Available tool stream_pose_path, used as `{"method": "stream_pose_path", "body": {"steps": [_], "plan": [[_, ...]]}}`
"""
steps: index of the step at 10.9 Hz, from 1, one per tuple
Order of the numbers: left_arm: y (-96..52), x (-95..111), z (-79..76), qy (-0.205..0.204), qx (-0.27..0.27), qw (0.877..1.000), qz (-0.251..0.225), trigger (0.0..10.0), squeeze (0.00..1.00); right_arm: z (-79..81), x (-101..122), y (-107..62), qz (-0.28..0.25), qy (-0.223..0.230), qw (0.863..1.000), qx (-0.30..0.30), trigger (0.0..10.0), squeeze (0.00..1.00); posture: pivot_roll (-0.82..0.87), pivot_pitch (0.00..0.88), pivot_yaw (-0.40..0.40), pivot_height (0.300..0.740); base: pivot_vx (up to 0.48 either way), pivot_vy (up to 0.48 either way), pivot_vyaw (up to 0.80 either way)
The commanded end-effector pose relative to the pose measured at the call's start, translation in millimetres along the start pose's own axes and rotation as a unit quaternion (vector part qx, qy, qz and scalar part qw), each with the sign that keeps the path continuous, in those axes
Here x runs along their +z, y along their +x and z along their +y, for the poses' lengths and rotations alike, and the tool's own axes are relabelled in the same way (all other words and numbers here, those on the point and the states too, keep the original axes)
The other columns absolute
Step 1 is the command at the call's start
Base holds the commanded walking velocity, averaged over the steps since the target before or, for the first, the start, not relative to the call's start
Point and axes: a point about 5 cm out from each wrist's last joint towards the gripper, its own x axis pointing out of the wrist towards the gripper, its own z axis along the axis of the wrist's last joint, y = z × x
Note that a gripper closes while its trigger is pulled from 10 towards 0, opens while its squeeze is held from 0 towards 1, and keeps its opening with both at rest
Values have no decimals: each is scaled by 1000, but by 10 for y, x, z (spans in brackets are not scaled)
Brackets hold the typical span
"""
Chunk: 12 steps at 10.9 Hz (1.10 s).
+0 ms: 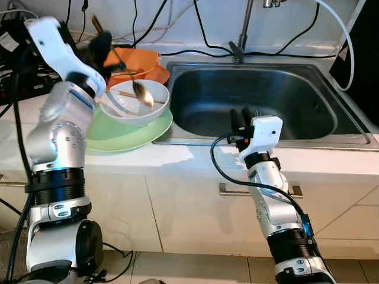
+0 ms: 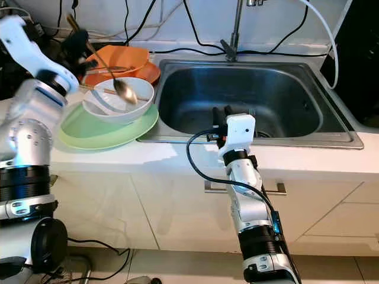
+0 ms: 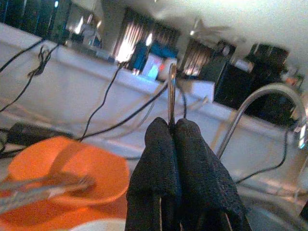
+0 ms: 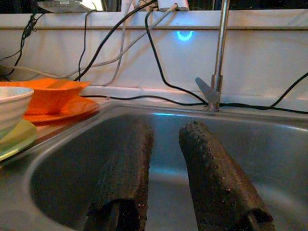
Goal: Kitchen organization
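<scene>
A white table (image 1: 177,157) runs along a pale wall strung with black cables (image 1: 201,29), with cream cabinet fronts and a metal drawer handle (image 1: 228,190) below it and a tiled floor at the bottom. Set into the table is the steel sink (image 1: 201,97), taken here as the landmark; its tap (image 1: 240,44) rises from the rim on the wall side. Just beside the sink, on the robot's left, lies a light green plate (image 1: 136,135) with a white bowl (image 1: 154,109) standing on it. Behind that bowl, still left of the sink and nearer the wall, an orange bowl (image 1: 142,59) sits on an orange plate (image 2: 151,74) and holds a fork (image 3: 57,185).

The left arm is bent up high beside the dishes, its forearm angled toward the sink. The left pincer (image 3: 174,132) is closed tight on the thin handle of a spoon (image 1: 142,94), which slants down so its bowl end hangs over the white bowl, left of the sink.

The right arm rises from below the table edge, wrist level with the sink's near rim. The right pincer (image 4: 166,144) points into the sink basin, its two black fingers (image 4: 211,163) parted with nothing between them
</scene>
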Motion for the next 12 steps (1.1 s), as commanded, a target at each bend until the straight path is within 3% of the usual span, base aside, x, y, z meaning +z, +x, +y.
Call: {"method": "stream_pose_path", "body": {"steps": [1,2,3,6,7,9,10,12], "plan": [[30,132,-102,-11,-18,999,-28,10000,0,2,13,23,-3,3,1000,0,10000,0,97,0,28,740,0,0,0],[53,75,-302,-57,-42,996,-52,10000,0,9,4,28,-3,4,1000,0,10000,0,105,0,27,740,0,0,0],[46,-112,-579,-85,-70,993,-46,10000,0,-12,19,43,-6,1,1000,-3,10000,0,98,0,31,740,0,0,0],[-8,-469,-938,-123,-92,988,-7,10000,0,-233,68,77,-13,-22,999,-29,10000,0,91,0,37,740,0,0,0],[-25,-541,-991,-119,-94,988,-1,10000,0,-337,91,82,-16,-30,998,-45,10000,1000,88,0,43,740,0,0,0],[-33,-663,-1004,-100,-96,990,16,10000,0,-512,216,127,-33,-49,996,-60,10000,1000,87,0,48,740,0,0,0],[-37,-695,-999,-99,-95,990,20,10000,0,-516,271,160,-38,-49,997,-46,10000,1000,85,0,50,740,0,0,0],[-58,-838,-1014,-91,-94,991,38,10000,0,-364,341,211,-39,-64,996,42,10000,1000,84,0,51,740,0,0,0]]}}
